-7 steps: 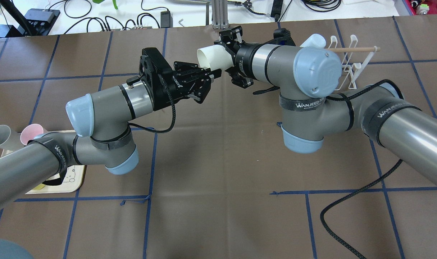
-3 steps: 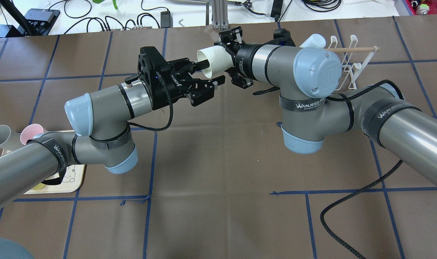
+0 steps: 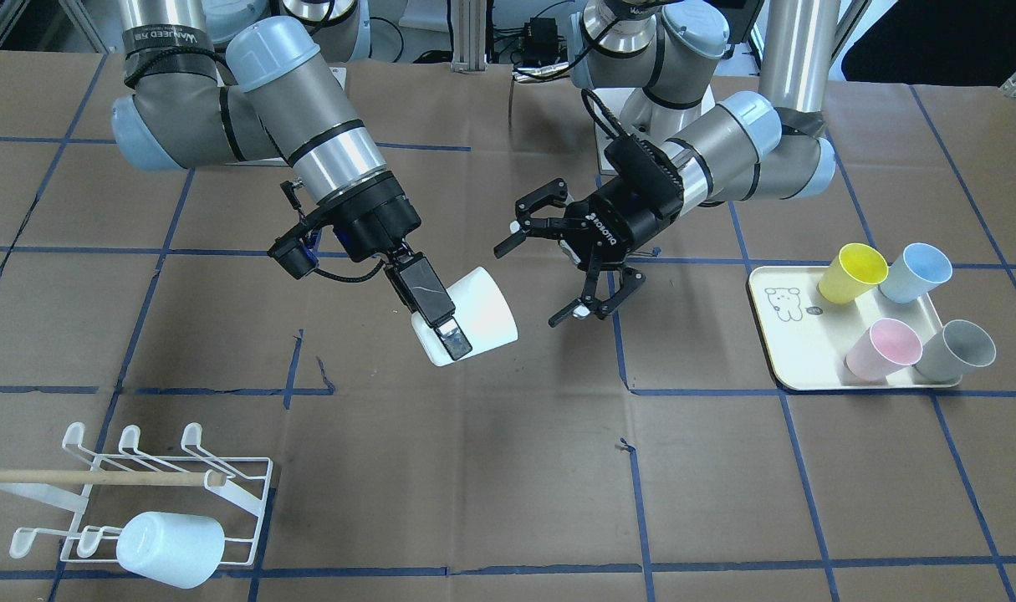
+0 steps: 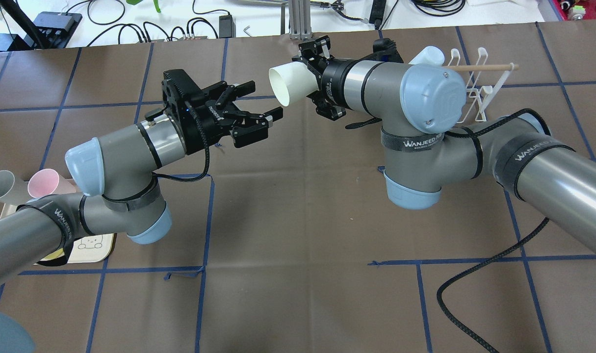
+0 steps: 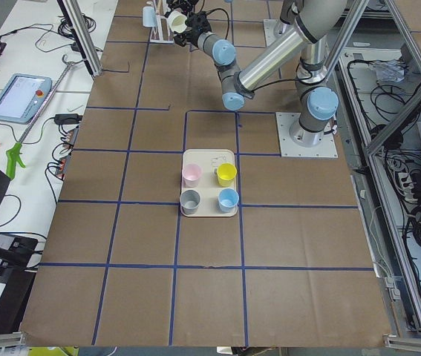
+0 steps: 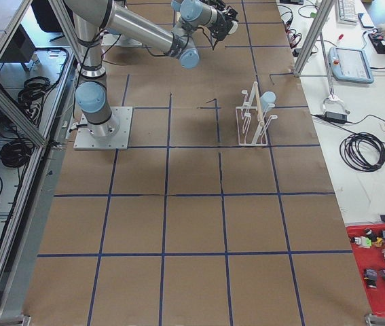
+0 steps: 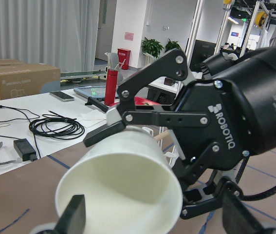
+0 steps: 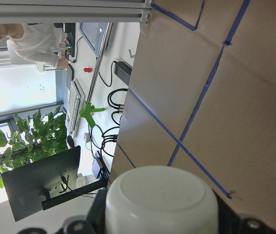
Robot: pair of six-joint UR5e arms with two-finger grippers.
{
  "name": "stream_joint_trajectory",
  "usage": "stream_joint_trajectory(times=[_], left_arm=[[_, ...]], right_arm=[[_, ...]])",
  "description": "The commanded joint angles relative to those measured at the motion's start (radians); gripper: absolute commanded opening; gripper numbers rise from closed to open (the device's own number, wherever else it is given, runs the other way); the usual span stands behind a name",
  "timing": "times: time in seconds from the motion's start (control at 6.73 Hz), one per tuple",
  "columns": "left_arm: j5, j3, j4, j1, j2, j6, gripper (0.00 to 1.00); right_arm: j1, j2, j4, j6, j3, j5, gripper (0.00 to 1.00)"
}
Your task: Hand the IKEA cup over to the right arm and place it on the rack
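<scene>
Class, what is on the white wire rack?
One pale cup rests tilted on the rack. The prong inside it is covered; the other prongs show bare.

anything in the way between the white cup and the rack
Nothing visible does. The stretch of table between the white cup and the rack is bare brown paper. The rack already holds one pale cup on the row farther from the robot; its other prongs look free.
</scene>
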Motion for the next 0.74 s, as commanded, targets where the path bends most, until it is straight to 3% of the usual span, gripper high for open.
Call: stream_joint_trajectory(times=[0.0, 0.15, 0.3, 0.59], left_arm=[[-0.01, -0.036, 0.047, 0.087, 0.008, -0.002, 0.99], [0.085, 0.006, -0.053, 0.087, 0.008, -0.04, 0.99], [0.257, 0.103, -0.18, 0.071, 0.014, -0.09, 0.99], [0.569, 0.329, -0.589, 0.015, 0.066, -0.154, 0.99]], right_arm=[[-0.025, 0.005, -0.006, -0.077, -0.028, -0.009, 0.08], [-0.066, 0.014, -0.011, -0.181, -0.04, -0.016, 0.08], [-0.119, 0.015, -0.012, -0.289, -0.042, -0.064, 0.08], [-0.213, 0.013, -0.014, -0.615, -0.045, -0.137, 0.06]])
